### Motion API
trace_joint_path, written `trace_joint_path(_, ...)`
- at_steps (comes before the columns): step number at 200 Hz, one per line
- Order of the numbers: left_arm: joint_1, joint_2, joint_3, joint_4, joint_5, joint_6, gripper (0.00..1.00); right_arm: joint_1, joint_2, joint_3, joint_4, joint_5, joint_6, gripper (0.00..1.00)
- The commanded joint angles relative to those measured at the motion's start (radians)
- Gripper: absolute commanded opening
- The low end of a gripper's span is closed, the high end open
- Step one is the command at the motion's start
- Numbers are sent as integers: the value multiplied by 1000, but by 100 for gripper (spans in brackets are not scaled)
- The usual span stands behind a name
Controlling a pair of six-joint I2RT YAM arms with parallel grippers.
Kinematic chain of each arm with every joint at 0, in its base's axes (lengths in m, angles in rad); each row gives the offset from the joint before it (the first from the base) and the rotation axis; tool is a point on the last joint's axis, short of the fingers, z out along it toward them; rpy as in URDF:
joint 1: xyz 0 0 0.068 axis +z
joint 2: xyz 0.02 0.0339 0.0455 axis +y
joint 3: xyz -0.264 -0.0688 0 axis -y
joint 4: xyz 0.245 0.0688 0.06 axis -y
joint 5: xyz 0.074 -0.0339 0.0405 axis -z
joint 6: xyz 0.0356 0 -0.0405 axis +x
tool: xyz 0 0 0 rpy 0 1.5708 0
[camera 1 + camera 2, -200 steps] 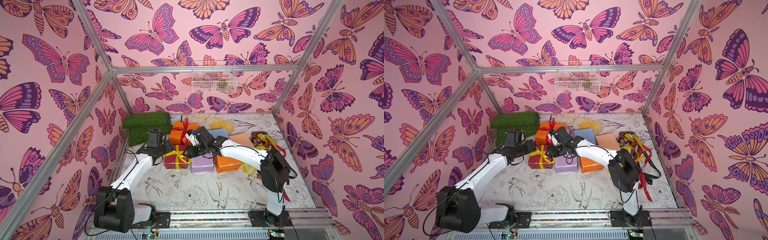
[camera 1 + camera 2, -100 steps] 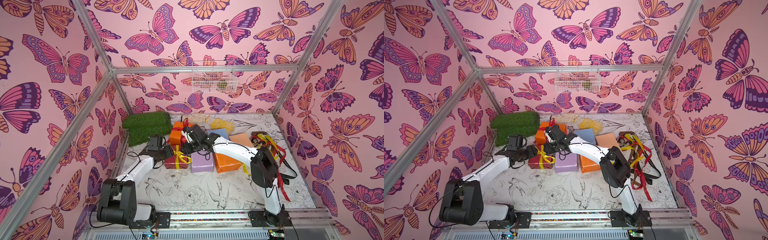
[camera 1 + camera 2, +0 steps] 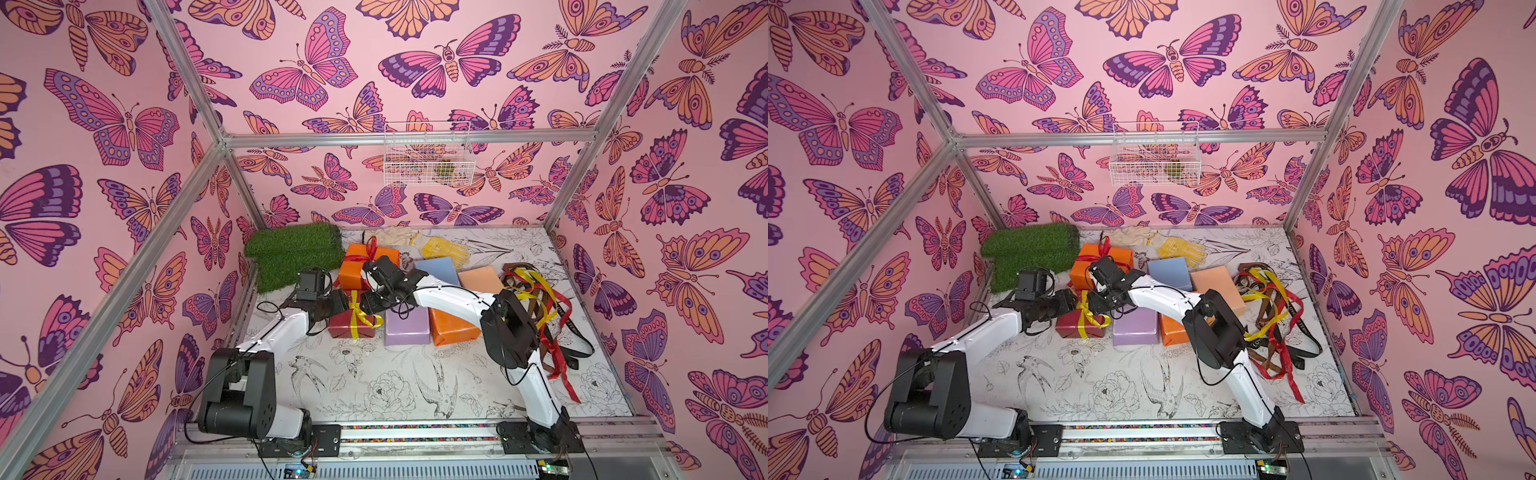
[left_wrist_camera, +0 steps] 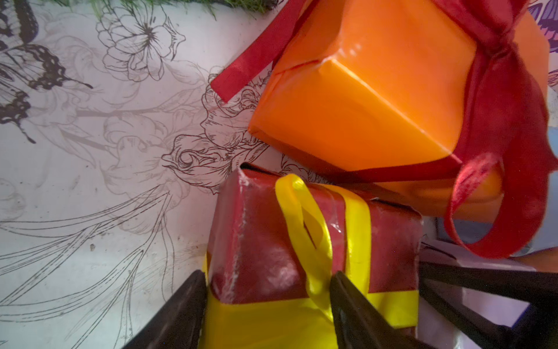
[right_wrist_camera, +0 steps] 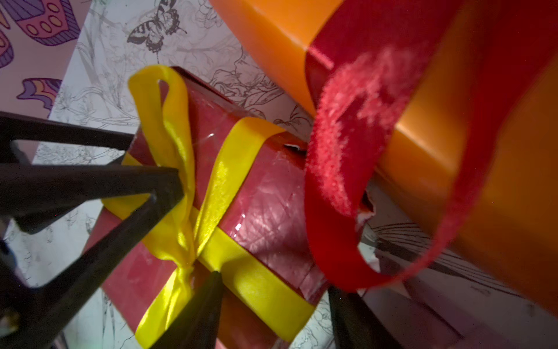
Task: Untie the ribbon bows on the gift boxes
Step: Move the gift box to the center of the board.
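Step in hand: the yellow bow (image 5: 181, 241) on the dark red box (image 3: 338, 326). It is one of two bows left tied.
- The box lies on the tabletop (image 3: 374, 386) left of centre, toward the left edge.
- Just behind it, toward the far left corner, an orange box (image 3: 353, 272) carries a tied red bow (image 3: 370, 249).
- The lilac box (image 3: 405, 328), second orange box (image 3: 451, 332), light blue box (image 3: 436, 268) and peach box (image 3: 482, 278) are bare.
- Loose ribbons (image 3: 536, 299) are heaped by the right edge.

Left gripper (image 4: 267, 273): jaws released and apart, set over the box's left end. One finger rests against a yellow loop and pinches nothing.

Right gripper (image 5: 274, 284): jaws also spread and empty, low over the box top, one tip just beside the knot.

Next move, as I judge it: one gripper must close on a free tail, not a loop, and draw it outward away from the knot while the other steadies the box. The satin looks slick, so the pinch needs to sit deep. The trailing red loop hangs close to the right jaws and could snag.

Against a second ago:
- The right arm's elbow has drawn in from the right edge, and its gripper has come leftward and down onto the bow.
- The left arm sits a little lower at the same end of the box.
- The boxes have not shifted, and the bow has not loosened.
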Motion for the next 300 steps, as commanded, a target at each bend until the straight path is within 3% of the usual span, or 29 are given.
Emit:
trace_joint_path(1, 7, -29, -58, 21, 49, -35, 62, 5, 15, 10, 22, -159, 41, 57)
trace_joint_path(19, 4, -70, -100, 27, 62, -59, 55, 5, 3, -26, 55, -214, 75, 56)
trace_joint_path(73, -57, -213, -194, 9, 65, -177, 48, 28, -75, -148, 54, -242, 68, 53)
trace_joint_path(133, -252, -481, -289, -189, -125, -299, 50, 121, -206, -290, 22, -182, 33, 53)
trace_joint_path(156, -279, -551, -331, -222, -153, -342, 50, 164, -229, -307, -6, -126, 28, 53)
trace_joint_path(198, -347, -535, -332, -234, -108, -316, 50, 228, -318, -403, -6, -31, 66, 53)
trace_joint_path(229, -458, -504, -320, -238, -72, -320, 50, 262, -451, -514, -38, 40, 120, 55)
trace_joint_path(263, -580, -523, -339, -250, -72, -384, 49, 266, -584, -654, -5, 45, 203, 55)
trace_joint_path(300, -675, -559, -335, -320, -107, -417, 49, 270, -638, -703, 13, 33, 232, 55)
